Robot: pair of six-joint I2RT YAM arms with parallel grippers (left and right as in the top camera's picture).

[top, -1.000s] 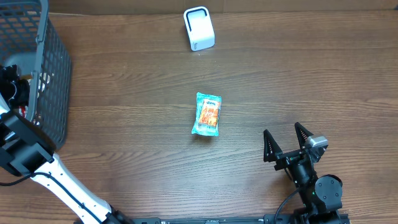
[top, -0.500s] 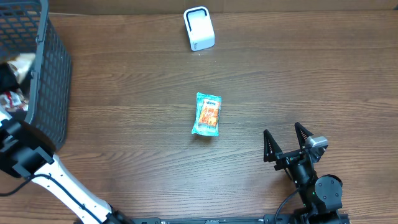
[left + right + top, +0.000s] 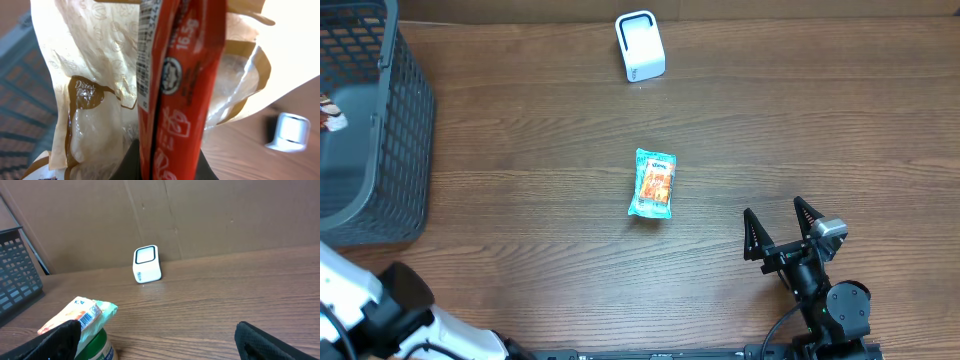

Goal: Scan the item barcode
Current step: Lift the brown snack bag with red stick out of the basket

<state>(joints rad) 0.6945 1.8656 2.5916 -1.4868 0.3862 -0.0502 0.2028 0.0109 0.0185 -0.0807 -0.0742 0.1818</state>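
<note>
Red pack (image 3: 182,85) clenched in your left jaws, clear of the bench (image 3: 820,120); right jaws released and empty.

Your left jaws pinch the red pack by its lower end, and a cream pack (image 3: 90,100) seems to be caught in the same pinch beside it. The wrist view shows the basket (image 3: 20,125) behind them and the scanner (image 3: 291,131) well apart, standing on the bench. The barcode (image 3: 145,55) runs up the red pack's long edge, right against the cream film. Treat both as light, soft, slippery film: they will probably flop and twist when you swing, and the cream pack could slide out or fold over the code. The low grip looks right, since it leaves the barcode bare. A teal pack (image 3: 653,184) lies mid-bench, near your idle right jaws.
</note>
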